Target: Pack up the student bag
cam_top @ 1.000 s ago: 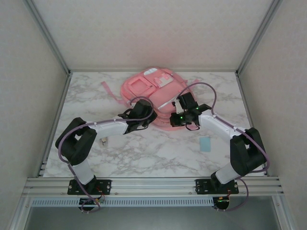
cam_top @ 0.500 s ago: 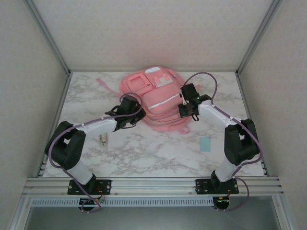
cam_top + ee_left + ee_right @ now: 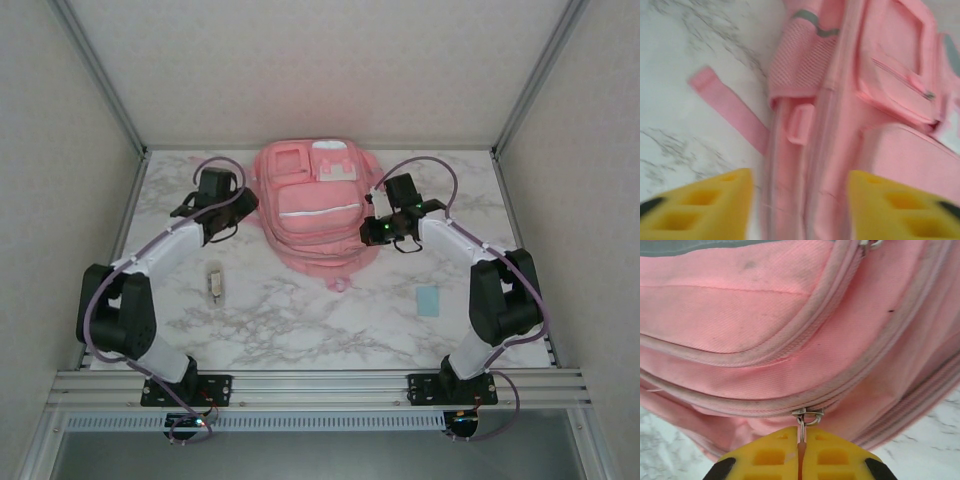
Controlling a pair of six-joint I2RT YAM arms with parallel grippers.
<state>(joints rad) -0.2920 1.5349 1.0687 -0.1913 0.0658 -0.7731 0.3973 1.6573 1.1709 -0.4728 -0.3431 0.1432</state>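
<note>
Swung off the student bag [image 3: 310, 215] to its left side since a second ago with the left gripper [image 3: 800, 200], jaws now apart on nothing, wrist view blurred, pads [image 3: 710, 200] cut by the frame edge. Pinches a zipper pull [image 3: 801, 432] in the shut right gripper [image 3: 801, 445] at the bag's right edge. Lies flatter than before at the far middle of the table [image 3: 300, 330], inside hidden.
</note>
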